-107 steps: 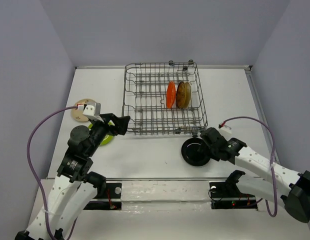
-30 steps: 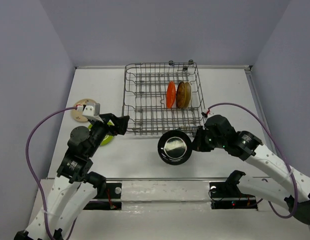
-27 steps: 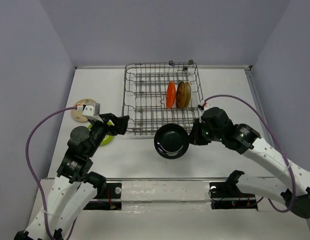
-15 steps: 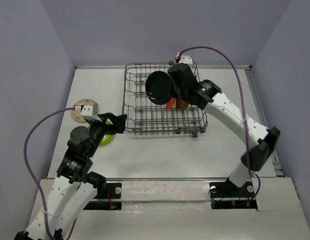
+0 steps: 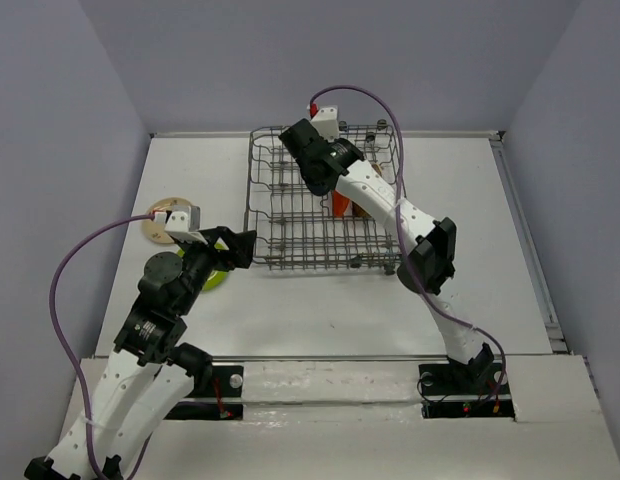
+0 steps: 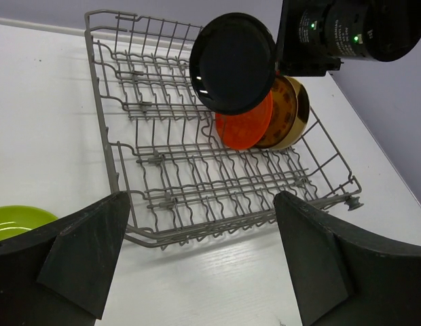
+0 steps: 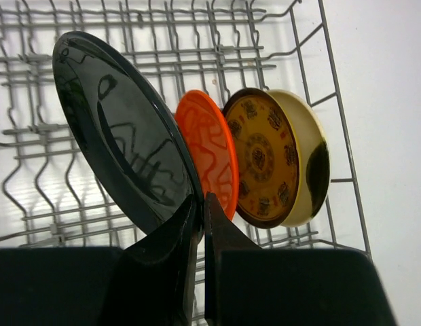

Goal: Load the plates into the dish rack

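1. The right gripper (image 7: 198,204) pinches the rim of the black plate (image 7: 122,136), one finger pressed on each face. Gripping the rim keeps the plate on edge, which I judge is how it must enter a slot of the dish rack (image 6: 115,170)
2. The black plate hangs tilted over the rack, just beside the orange plate (image 7: 214,159). That one stands on edge in the rack with the brown patterned plate (image 7: 261,163) close behind it. The black plate looks aimed at the next slot in the same row, so that the three would nest face to face
3. The left gripper (image 6: 200,197) is spread wide and holds nothing. It hovers over the table (image 5: 320,310) near the rack's front left corner, with the lime green plate (image 6: 13,221) just beside it. I take this as waiting out of the right arm's way
4. The right wrist view shows the grip itself and the narrow gap between the black and orange plates. It does not show whether the black plate's lower edge meets the wire, so I cannot tell
5. The left wrist view shows the black plate's whole round face overlapping the orange one. It appears to be held above the rack floor, not seated
6. Only the top view shows a cream plate (image 5: 153,228) lying on the table well apart from the rack. There the right arm reaches across the rack and its wrist hides nearly all of the black plate
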Robot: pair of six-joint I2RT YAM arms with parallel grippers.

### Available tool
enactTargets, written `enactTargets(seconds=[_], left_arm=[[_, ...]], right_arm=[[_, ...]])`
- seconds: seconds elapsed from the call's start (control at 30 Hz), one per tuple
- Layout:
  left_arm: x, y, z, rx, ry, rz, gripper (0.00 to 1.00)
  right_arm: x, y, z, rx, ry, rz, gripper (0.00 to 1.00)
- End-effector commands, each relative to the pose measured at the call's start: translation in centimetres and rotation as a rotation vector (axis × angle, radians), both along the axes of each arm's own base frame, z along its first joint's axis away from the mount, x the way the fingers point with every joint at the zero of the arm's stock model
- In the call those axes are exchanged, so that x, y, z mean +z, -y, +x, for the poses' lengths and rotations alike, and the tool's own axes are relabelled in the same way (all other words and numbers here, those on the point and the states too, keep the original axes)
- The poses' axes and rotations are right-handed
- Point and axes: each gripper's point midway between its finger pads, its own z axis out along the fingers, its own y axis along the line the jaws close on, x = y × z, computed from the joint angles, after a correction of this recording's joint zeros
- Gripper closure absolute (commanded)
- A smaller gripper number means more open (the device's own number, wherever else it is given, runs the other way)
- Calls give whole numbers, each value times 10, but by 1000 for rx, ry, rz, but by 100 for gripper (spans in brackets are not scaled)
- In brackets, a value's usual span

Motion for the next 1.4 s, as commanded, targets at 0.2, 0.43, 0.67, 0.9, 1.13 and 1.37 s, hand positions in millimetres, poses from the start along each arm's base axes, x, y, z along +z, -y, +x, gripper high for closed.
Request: enactTargets(seconds=[0.2, 0.43, 0.67, 0.9, 1.13, 1.37], left_arm=[[24, 1, 4, 8, 49, -28, 1], [24, 2, 5, 4, 46, -25, 1], [21, 3, 5, 1, 40, -20, 1], [22, 3, 5, 1, 41, -21, 1], [21, 4, 6, -3, 38, -18, 1], [22, 4, 6, -5, 41, -21, 1]], right_arm=[[-2, 18, 5, -84, 28, -46, 93], [-27, 17, 9, -90, -14, -63, 93], [-37, 18, 17, -92, -22, -75, 93], [-52, 17, 18, -86, -48, -98, 93], [-28, 26, 17, -118, 9, -95, 93], [-10, 32, 14, -122, 38, -102, 93]])
